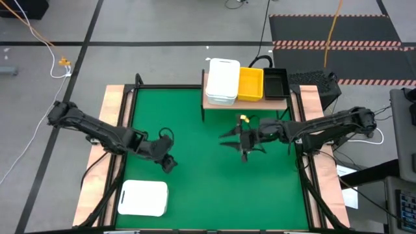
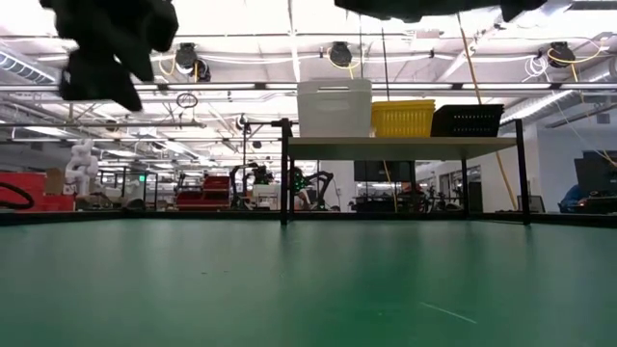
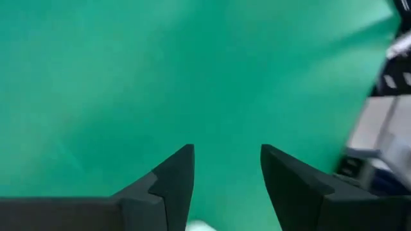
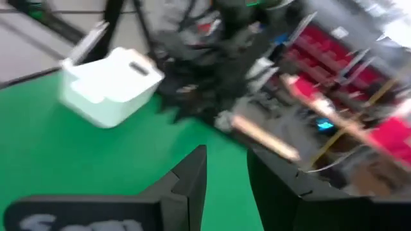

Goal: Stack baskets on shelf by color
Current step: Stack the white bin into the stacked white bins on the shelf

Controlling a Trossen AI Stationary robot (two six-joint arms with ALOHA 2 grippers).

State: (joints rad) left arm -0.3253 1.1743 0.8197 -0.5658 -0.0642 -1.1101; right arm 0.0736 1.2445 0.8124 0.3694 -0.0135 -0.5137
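One white basket [image 1: 143, 197] waits at 7 o'clock on the surface [image 1: 214, 188]. The left pincer [image 1: 168, 162] hangs spread nearby, ready to grab. The right pincer [image 1: 245, 153], empty and partly spread, hangs below the shelf [image 1: 246, 103].

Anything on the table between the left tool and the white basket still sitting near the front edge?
Nothing: the high view shows only bare green table surface between the open left tool and the white rounded-corner plastic basket.

My fingers [image 3: 173, 186] are dark, almost black, over a plain green table [image 1: 195, 130] edged in pale wood. On the light wooden shelf [image 1: 214, 103] sit white baskets [image 1: 222, 81], a yellow basket [image 1: 251, 84] (mesh-sided) and a black basket [image 1: 275, 83]. One more white basket [image 1: 143, 197] lies on the green.
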